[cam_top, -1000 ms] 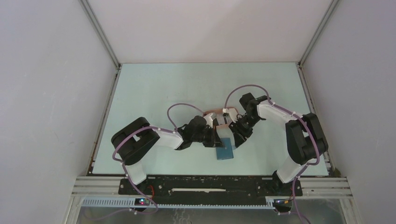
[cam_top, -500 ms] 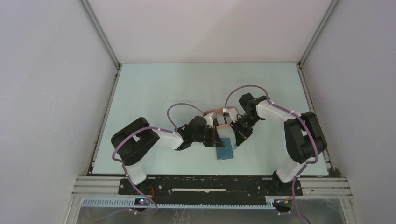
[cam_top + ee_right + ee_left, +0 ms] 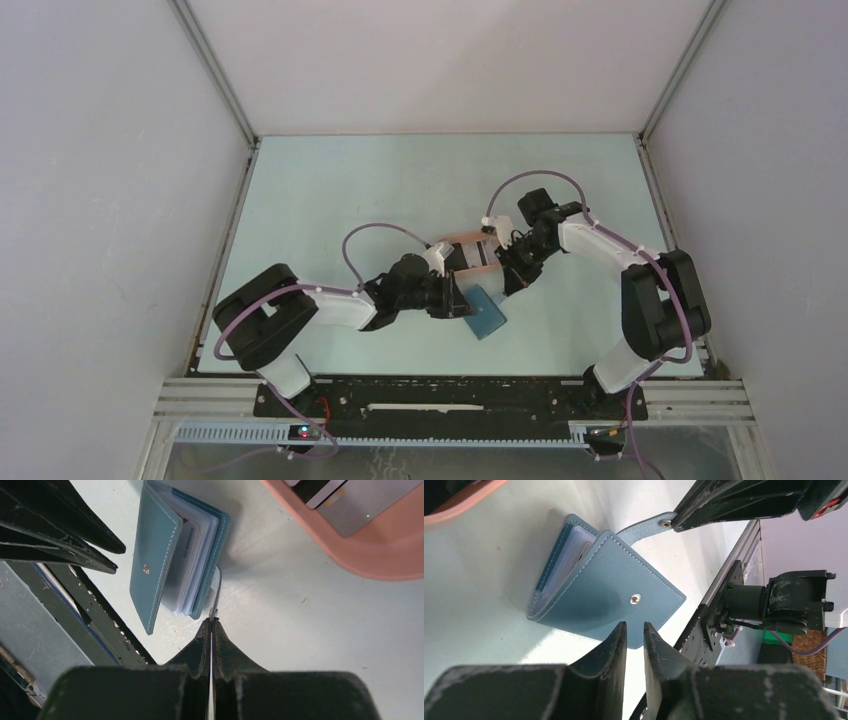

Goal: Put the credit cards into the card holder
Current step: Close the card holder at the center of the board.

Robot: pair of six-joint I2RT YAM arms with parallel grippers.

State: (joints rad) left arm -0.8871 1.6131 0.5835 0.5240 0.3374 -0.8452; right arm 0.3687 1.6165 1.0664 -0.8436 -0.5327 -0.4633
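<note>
The blue card holder (image 3: 486, 314) lies on the table between both grippers, folded nearly closed over its clear sleeves (image 3: 192, 560). A pale printed card (image 3: 186, 541) sits in one sleeve. My right gripper (image 3: 213, 622) is shut on the holder's snap tab (image 3: 642, 526), and its fingers (image 3: 734, 505) show in the left wrist view. My left gripper (image 3: 634, 626) hovers just off the holder's cover (image 3: 614, 587), its jaws a narrow gap apart with nothing between them. More credit cards (image 3: 345, 507), pale ones and a black one, lie in the pink tray.
The salmon-pink tray (image 3: 370, 555) stands just behind the card holder, mostly visible between the arms in the top view (image 3: 466, 238). The black rail at the table's near edge (image 3: 714, 625) runs close by the holder.
The left gripper has let go of the card holder, opened slightly and drawn back left. The right gripper closed on the snap tab and pulled away; the holder turned and folded nearly closed.
</note>
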